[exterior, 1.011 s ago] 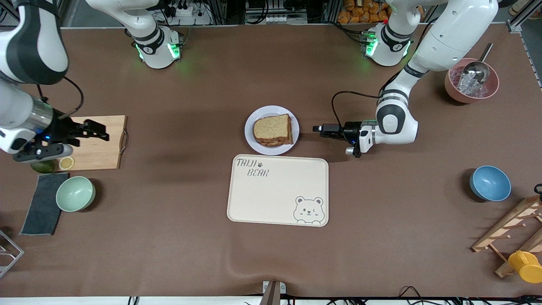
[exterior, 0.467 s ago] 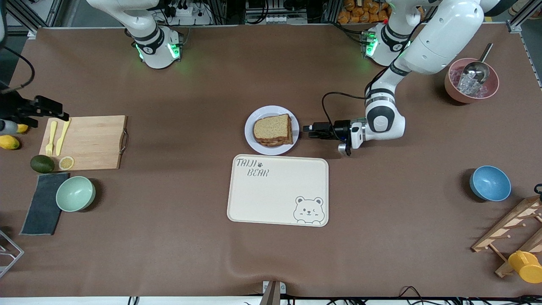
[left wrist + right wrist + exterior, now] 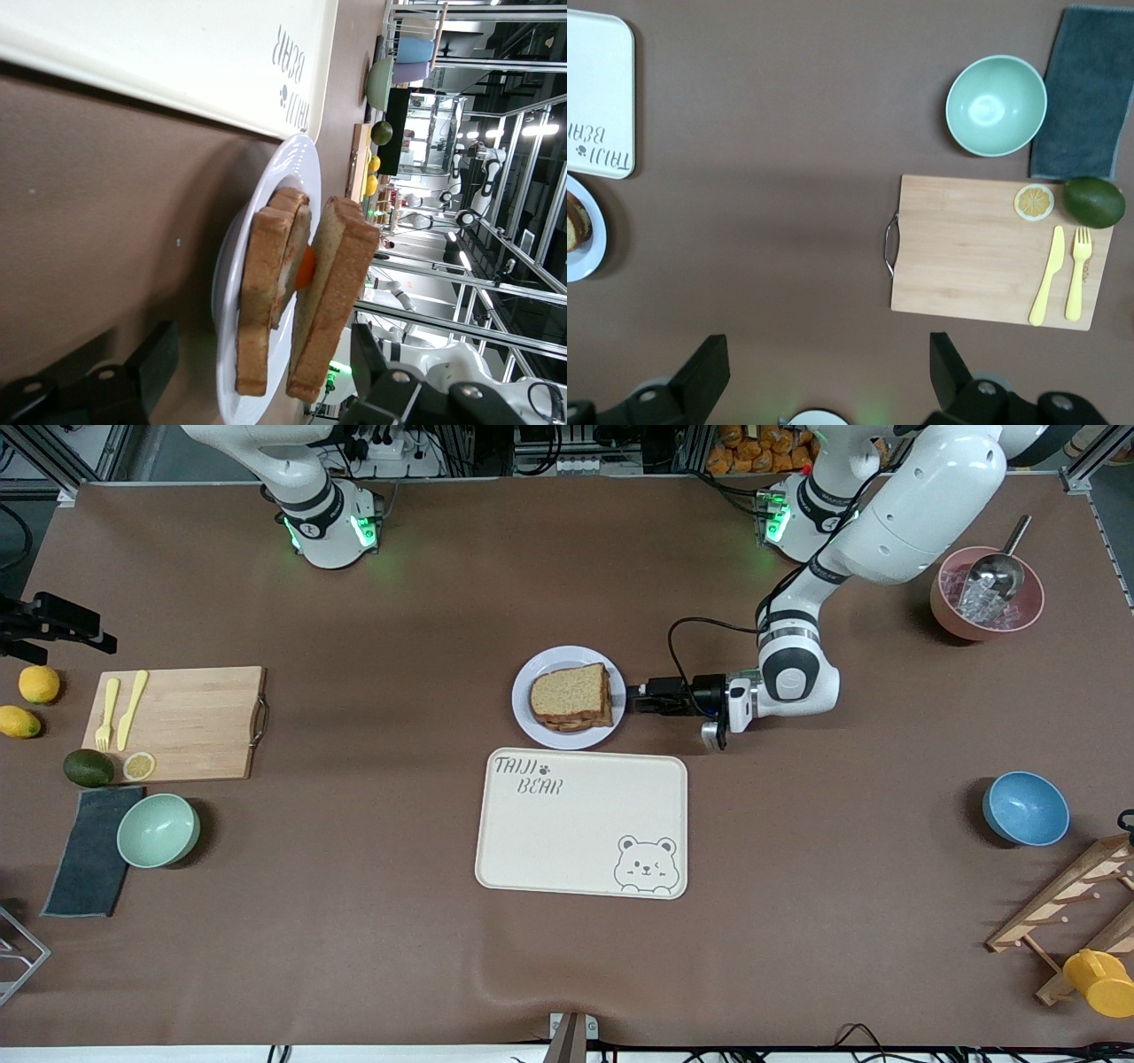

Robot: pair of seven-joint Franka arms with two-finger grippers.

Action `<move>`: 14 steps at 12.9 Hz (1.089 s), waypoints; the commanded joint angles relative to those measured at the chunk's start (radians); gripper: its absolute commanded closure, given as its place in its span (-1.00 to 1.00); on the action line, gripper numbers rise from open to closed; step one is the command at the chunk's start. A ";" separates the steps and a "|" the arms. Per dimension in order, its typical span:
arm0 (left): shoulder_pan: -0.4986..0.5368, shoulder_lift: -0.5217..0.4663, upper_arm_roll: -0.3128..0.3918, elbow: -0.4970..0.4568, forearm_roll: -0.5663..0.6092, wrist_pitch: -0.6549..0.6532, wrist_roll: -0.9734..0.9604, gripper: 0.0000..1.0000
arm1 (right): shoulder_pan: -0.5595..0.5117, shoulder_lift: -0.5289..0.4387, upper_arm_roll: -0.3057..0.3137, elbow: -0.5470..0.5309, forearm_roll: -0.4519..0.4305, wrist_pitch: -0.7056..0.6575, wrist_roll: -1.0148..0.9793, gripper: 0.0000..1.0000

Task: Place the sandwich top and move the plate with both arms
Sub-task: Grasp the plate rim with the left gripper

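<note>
The sandwich top [image 3: 571,692] lies on the stacked sandwich on the pale plate [image 3: 532,722] at mid-table. In the left wrist view the top slice [image 3: 332,301] sits over a lower slice [image 3: 264,292] with orange filling between them. My left gripper [image 3: 632,696] is low at the plate's rim on the left arm's side. It is open [image 3: 266,382], one finger near the table and the other above the sandwich, with the rim [image 3: 292,164] between them. My right gripper [image 3: 62,625] hangs open [image 3: 826,372] over the right arm's end of the table, holding nothing.
A cream bear tray [image 3: 582,822] lies just nearer the camera than the plate. A cutting board [image 3: 195,722] with yellow cutlery, lemons [image 3: 39,684], an avocado, a green bowl [image 3: 158,830] and a cloth sit at the right arm's end. A blue bowl [image 3: 1025,808] and a pink ice bowl [image 3: 986,593] sit at the left arm's end.
My left gripper slid toward the plate and now reaches its rim, its fingers narrowing a little. My right arm drew back off the cutting board toward the table's end, uncovering cutlery and lemons.
</note>
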 commanded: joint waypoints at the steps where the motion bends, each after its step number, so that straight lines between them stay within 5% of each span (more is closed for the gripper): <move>1: 0.016 0.033 -0.013 0.011 -0.048 -0.061 0.064 -0.71 | 0.000 -0.006 0.003 0.017 -0.028 -0.038 0.033 -1.00; 14: 0.000 0.076 -0.006 0.054 -0.042 -0.060 0.122 -0.48 | -0.005 0.006 0.010 0.042 -0.098 0.001 0.034 -1.00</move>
